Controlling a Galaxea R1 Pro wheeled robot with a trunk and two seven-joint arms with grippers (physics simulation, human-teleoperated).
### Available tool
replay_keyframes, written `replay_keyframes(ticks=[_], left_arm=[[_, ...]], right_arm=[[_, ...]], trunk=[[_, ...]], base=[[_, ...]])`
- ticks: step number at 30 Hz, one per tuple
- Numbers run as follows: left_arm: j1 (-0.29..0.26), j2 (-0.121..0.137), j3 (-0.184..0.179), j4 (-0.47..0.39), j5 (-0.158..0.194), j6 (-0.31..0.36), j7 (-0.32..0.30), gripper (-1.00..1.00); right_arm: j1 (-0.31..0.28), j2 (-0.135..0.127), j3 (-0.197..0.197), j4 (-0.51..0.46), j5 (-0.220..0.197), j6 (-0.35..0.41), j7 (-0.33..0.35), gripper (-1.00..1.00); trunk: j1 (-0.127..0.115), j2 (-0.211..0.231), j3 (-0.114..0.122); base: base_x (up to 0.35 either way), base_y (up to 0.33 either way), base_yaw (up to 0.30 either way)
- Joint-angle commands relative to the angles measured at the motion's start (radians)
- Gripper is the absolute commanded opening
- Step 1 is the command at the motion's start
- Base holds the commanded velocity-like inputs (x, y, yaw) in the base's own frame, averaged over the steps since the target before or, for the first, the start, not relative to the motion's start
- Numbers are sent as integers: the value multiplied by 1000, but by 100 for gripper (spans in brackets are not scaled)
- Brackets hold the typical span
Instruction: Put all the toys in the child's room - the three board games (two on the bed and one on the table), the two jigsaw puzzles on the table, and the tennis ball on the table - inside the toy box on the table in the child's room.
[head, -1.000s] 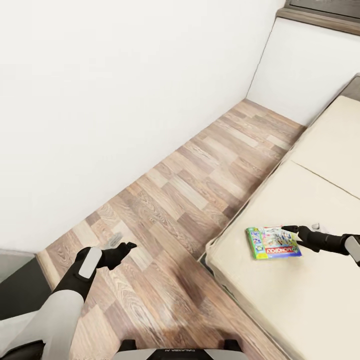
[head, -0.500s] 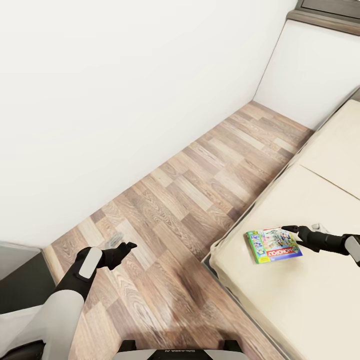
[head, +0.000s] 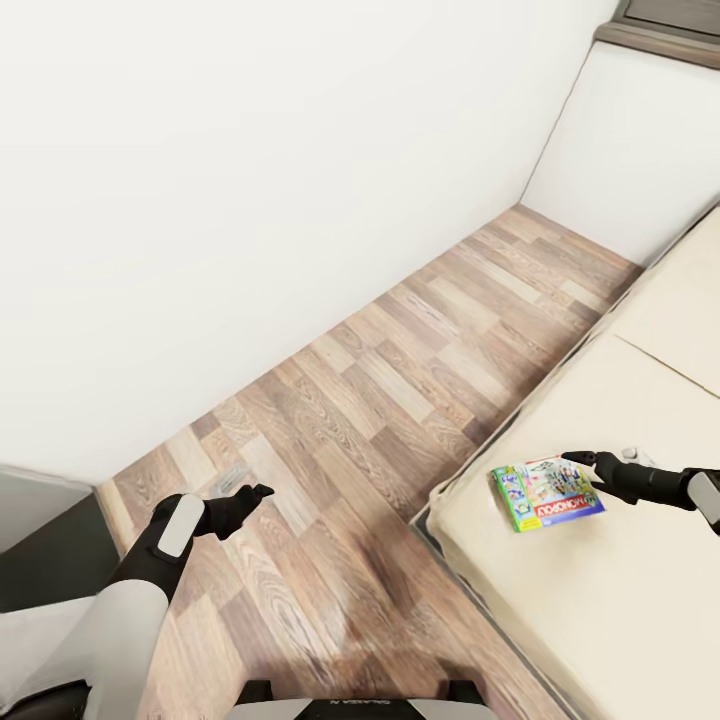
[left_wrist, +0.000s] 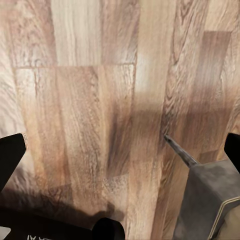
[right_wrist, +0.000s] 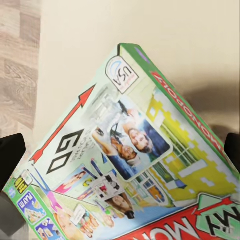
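One board game (head: 545, 493), a green-edged box with a cartoon lid, is held above the beige mattress of the bed (head: 620, 600) near its corner. My right gripper (head: 582, 463) grips the box's far right corner, its fingers spread wide. In the right wrist view the board game (right_wrist: 125, 170) is in the right gripper (right_wrist: 120, 150), spanning most of the space between the fingertips, and is held between them. My left gripper (head: 250, 495) hangs open over the wood-plank floor (head: 400, 370). In the left wrist view the left gripper (left_wrist: 120, 150) has bare planks between its fingertips. The toy box and table are out of view.
White walls (head: 250, 200) close off the floor strip at left and back. A dark grey surface (head: 45, 560) sits at the lower left beside my left arm. The bed's grey frame corner (left_wrist: 210, 200) shows in the left wrist view.
The whole head view has shifted, with the bed and far wall drifting right, so the camera has moved. Both arms hold the same pose, and the board game stays in the right gripper.
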Motion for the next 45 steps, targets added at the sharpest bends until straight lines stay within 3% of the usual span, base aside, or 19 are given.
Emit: replay_keyframes(ticks=[1,18,45], left_arm=[[0,0,1,-1,11,5,9,100],[0,-1,1,-1,11,4,9,100],[3,-3,0,-1,10,3,9,100]], right_arm=[[0,0,-3,0,-5,7,-1,100],[0,2,-2,0,-5,7,-1,100],[0,4,-2,2,-5,-19,-1,100]], trunk=[[0,0,-1],[0,0,-1],[0,0,-1]], base=[[-135,0,184],[-123,0,189],[-6,0,16]])
